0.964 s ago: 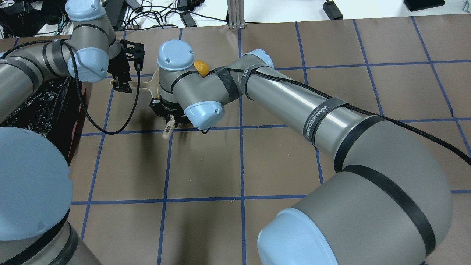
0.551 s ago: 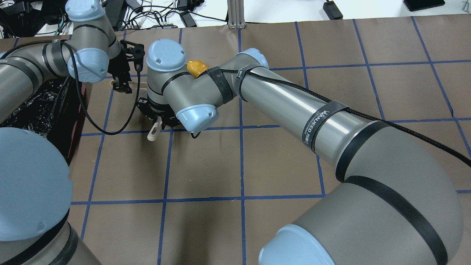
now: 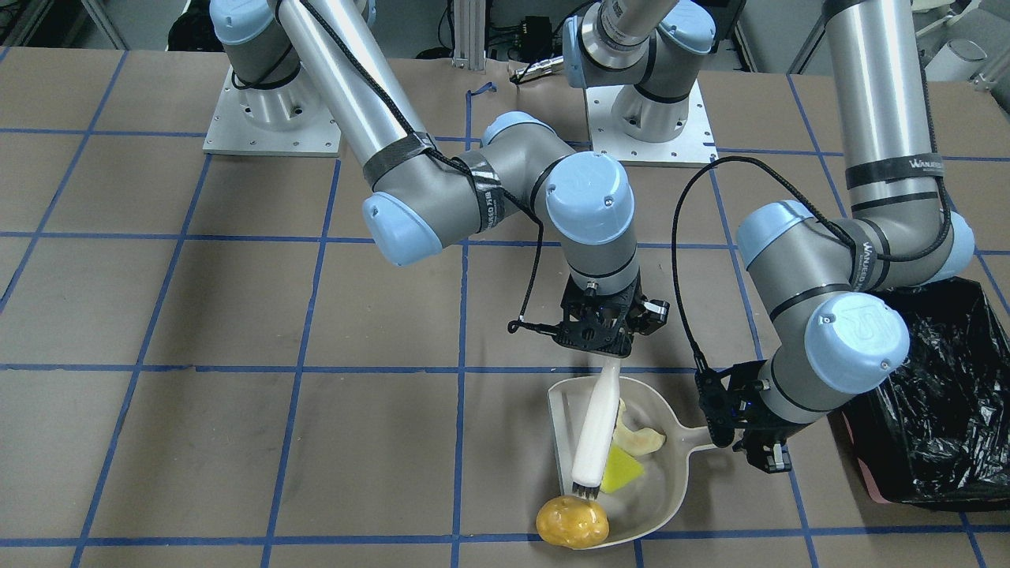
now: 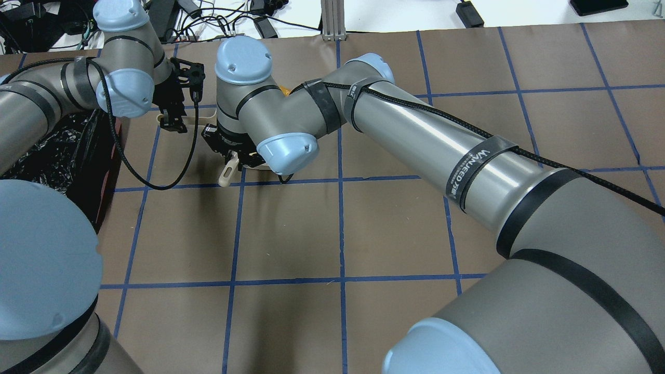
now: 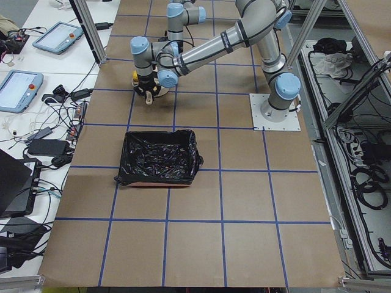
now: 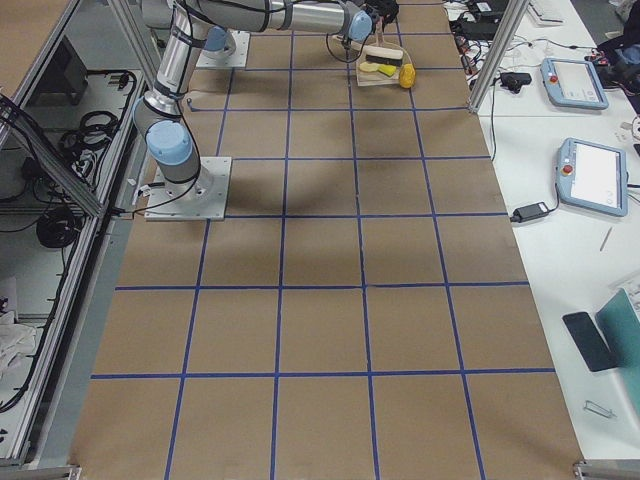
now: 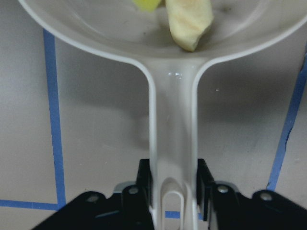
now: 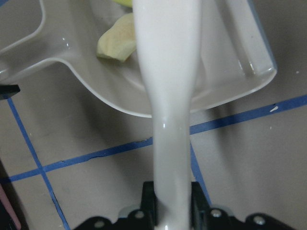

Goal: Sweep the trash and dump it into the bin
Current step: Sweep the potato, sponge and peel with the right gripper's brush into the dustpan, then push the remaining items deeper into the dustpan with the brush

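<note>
Holding one cream dustpan [image 3: 671, 483] by its handle, the left gripper [image 3: 746, 432] sits at the lower right of the front view, its two fingers [image 7: 144, 178] pressed against either side of the handle. The right gripper [image 3: 604, 344], at the centre, is clamped on the top end of one white brush [image 3: 596, 430], which slants down over the pan with its bristles lowest. Three pieces of trash show. A pale slice [image 3: 641, 439] and a yellow-green wedge [image 3: 621, 470] lie inside the pan, just right of the brush. A potato [image 3: 572, 522] sits at the pan's lower-left edge, below the bristles; whether it is fully in the pan I cannot tell. One bin [image 3: 935, 398] lined in black stands at the right edge, apart from the pan.
</note>
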You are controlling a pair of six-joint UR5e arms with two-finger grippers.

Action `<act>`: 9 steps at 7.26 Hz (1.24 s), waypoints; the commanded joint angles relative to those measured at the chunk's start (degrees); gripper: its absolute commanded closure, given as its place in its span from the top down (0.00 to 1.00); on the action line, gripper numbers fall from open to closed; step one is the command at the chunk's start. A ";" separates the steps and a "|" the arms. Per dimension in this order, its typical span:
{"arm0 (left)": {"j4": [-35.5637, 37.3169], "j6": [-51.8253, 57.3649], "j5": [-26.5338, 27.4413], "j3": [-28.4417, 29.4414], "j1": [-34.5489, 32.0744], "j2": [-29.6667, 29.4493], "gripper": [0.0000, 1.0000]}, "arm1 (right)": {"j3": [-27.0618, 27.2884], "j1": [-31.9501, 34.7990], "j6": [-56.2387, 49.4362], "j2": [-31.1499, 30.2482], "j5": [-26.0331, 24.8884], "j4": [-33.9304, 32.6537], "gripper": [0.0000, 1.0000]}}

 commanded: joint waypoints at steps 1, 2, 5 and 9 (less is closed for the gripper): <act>0.00 0.00 -0.07 -0.14 0.00 0.00 0.25 | 0.08 -1.77 -1.63 -1.42 -1.48 3.32 0.00; 0.00 0.00 -0.07 -0.22 0.00 0.00 0.25 | 0.25 -3.95 -5.90 -1.78 -2.97 5.61 0.00; 0.09 0.00 0.02 -0.22 0.00 0.00 0.25 | 0.69 -7.05 -13.14 -1.35 -4.64 6.95 0.00; 0.09 -0.26 0.46 -0.05 0.00 -0.18 0.25 | 0.61 -10.12 -21.74 0.84 -7.20 6.60 0.00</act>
